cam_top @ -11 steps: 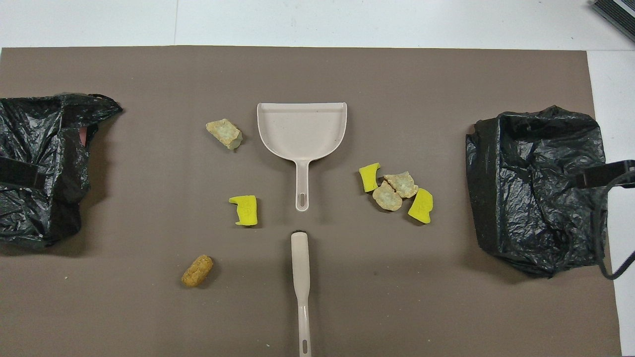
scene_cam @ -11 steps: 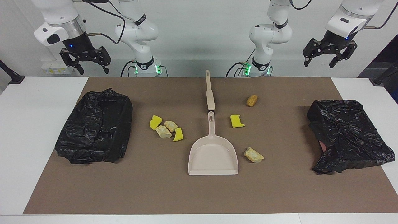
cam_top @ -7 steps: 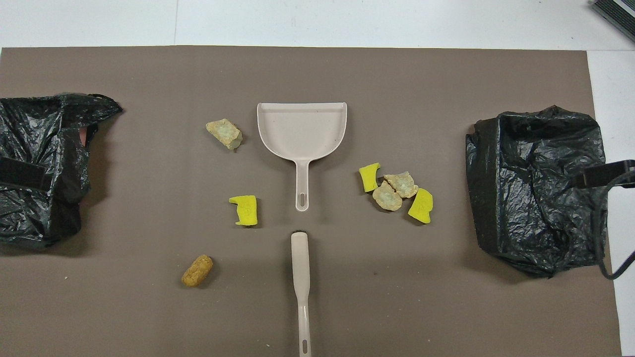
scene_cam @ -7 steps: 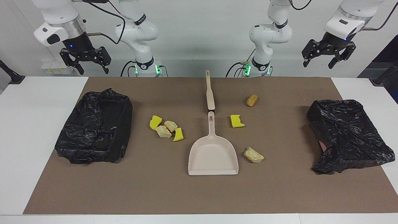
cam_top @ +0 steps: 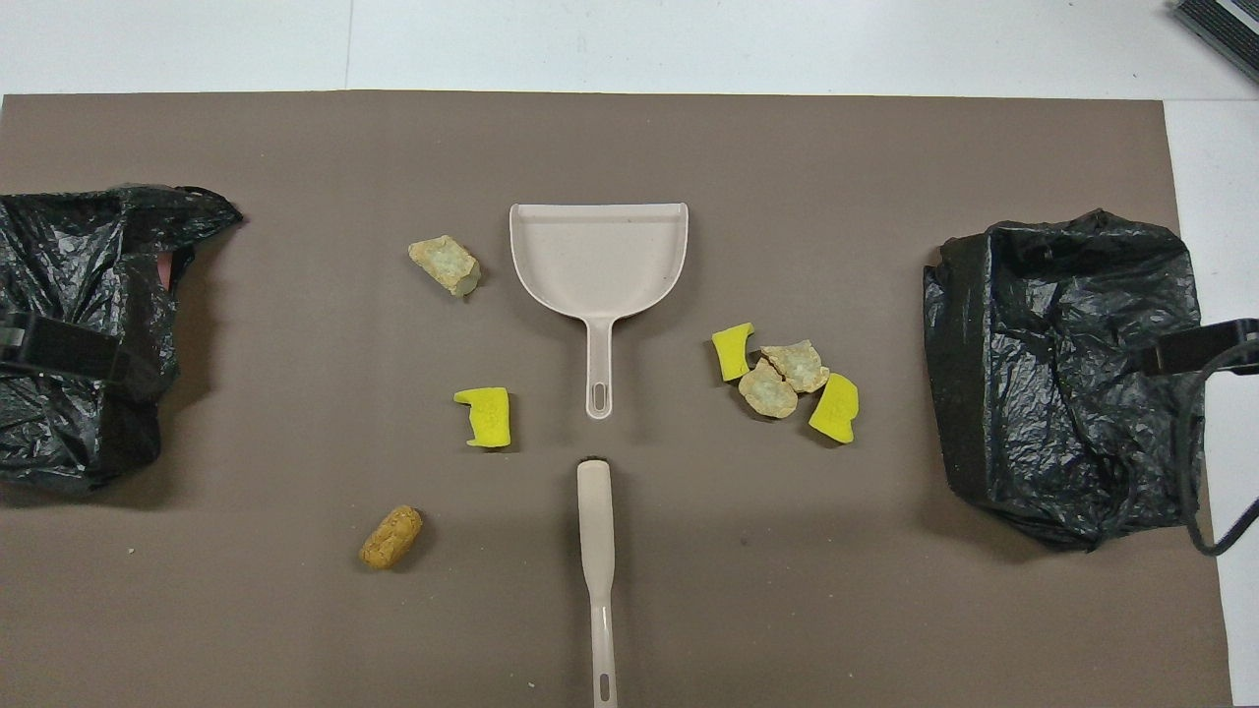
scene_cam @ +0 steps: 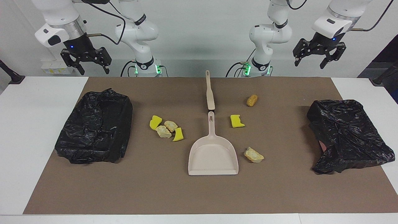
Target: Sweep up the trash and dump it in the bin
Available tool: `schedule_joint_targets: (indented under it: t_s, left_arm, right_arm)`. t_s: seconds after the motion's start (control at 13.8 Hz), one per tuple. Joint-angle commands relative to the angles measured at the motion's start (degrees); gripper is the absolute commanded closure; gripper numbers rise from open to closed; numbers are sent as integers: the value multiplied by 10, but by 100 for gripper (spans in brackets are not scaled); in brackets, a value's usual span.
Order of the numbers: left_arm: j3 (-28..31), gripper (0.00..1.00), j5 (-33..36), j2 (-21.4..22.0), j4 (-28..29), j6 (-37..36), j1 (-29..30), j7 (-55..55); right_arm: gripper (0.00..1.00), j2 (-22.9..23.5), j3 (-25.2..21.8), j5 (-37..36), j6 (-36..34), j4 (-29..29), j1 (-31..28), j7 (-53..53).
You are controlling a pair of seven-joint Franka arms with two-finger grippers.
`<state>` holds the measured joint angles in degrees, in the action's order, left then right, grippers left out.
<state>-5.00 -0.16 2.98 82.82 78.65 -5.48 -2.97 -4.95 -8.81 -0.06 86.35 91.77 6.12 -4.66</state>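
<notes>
Seven trash bits (scene_cam: 166,129) lie loose on the mat around the dustpan (scene_cam: 213,155); none swept. We hold the left gripper (scene_cam: 317,53) and right gripper (scene_cam: 85,60) raised near our bases, jaws wide, empty. Brush (scene_cam: 210,93) untouched; both bins (scene_cam: 93,127) await.

We see a robotics lab: two white robot arms (scene_cam: 136,28) bolted at a white table (scene_cam: 37,102) with a brown mat (scene_cam: 199,193), bare walls, trailing cables.
</notes>
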Motion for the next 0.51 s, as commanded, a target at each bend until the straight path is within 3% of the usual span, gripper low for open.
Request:
schedule_joint_targets:
  t_s: [0.0,0.44]
  left_arm:
    - [-44,0,-15,82,122,53,13,36]
    - [-182,0,-85,202,342,146,13,130]
  right_arm:
    - [0,-8,2,-2,20,25,24,23]
    - [0,17,52,0,83,53,6,58]
